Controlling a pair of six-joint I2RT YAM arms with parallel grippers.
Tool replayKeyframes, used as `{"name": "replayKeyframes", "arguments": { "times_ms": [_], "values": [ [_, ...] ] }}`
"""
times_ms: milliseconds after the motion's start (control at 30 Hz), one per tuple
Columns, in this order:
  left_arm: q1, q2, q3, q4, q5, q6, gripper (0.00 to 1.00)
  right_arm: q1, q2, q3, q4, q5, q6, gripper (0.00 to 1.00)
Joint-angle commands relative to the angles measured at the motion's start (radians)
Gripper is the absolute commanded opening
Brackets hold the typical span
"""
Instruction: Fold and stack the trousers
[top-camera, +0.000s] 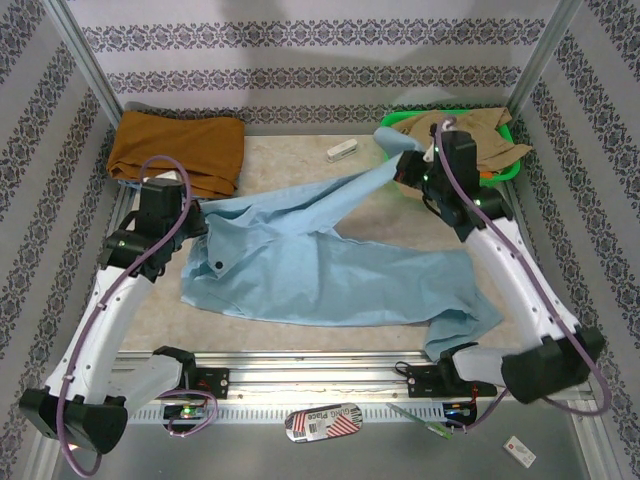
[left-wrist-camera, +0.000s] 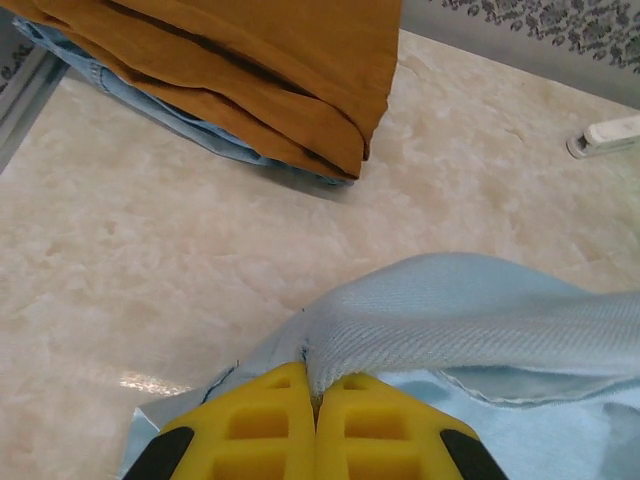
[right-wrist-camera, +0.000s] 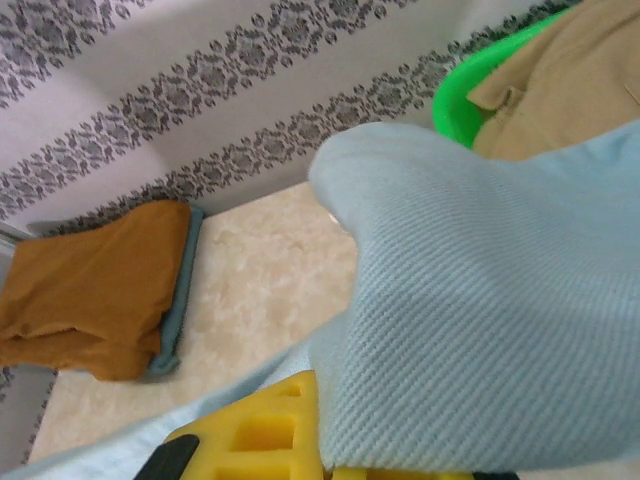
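Trousers hide half of right gripper.

Pale walls close me in on three sides, papered in grey stripes with bands of dark flower pattern. Bare metal posts rise at the far corners. My desk has a beige, marbled top, and a metal rail runs along its near edge. The light is soft and even.

Pinched shut on a raised ridge of the pale blue trousers with the left gripper, yellow fingers pressed together at the near edge. Farther off on the beige marbled table, at far left, a folded rust-orange garment stacked on a blue one; at far right, a small white object.
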Motion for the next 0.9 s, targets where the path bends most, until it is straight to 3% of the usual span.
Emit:
{"name": "replayKeyframes", "arguments": {
  "times_ms": [0,433,867],
  "values": [
    [0.053,-0.027,0.016,-0.036,0.012,0.028,0.00,0.031,-0.101,-0.118,-0.016,0.100,-0.012,0.00],
    [0.233,0.009,-0.055,0.047,0.170,-0.055,0.00,0.130,-0.207,-0.635,0.116,0.092,0.170,0.00],
    [0.344,0.017,-0.055,0.041,0.161,-0.077,0.00,0.254,-0.012,-0.670,0.261,0.042,0.284,0.00]
  ]
}}
